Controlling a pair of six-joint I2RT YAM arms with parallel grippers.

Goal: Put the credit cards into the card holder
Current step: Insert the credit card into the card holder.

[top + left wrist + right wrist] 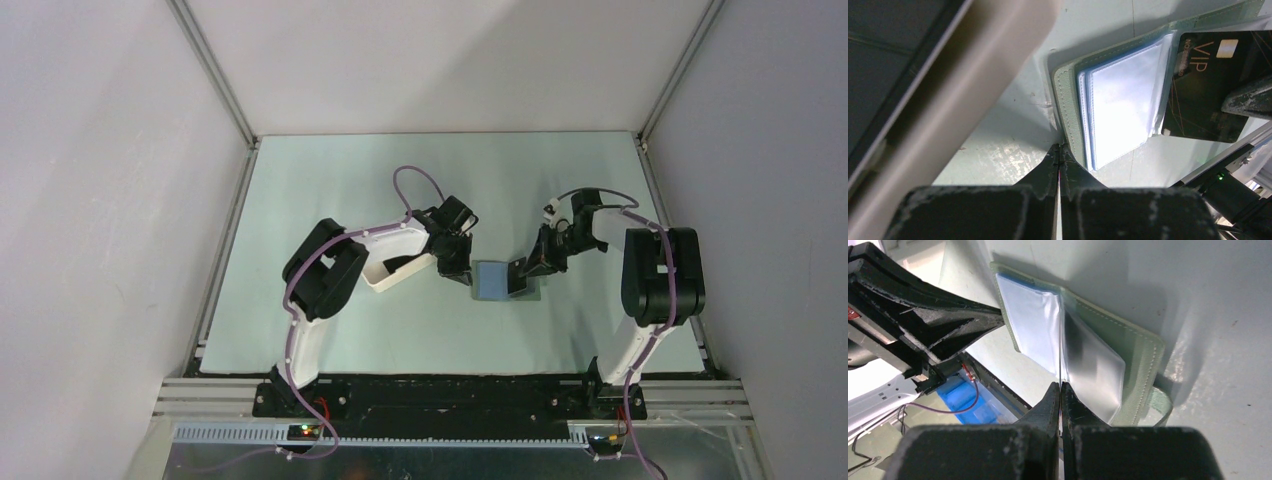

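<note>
Card holder lies open on the counter btwn your two arms. Its blue-grey inside faces up, w/ clear sleeves fanned over the grey-green cover.

Your left end effector is closed all the way, fingers pressed together. The tips sit right at the holder's left edge. You can't tell from either wrist view whether they pinch the cover or just press against it.

Your right end effector is clamped tight on a black credit card w/ gold "VIP" lettering. It holds the card on edge over the holder's right half. The card's leading edge meets the sleeves, and one sleeve laps over it a little. Whether it's actually inside a pocket isn't clear.

White tray sits just beside your left end effector, on the side away from the holder and not touching it. Something dark lies inside, but it's too hidden under the arm to make out.
</note>
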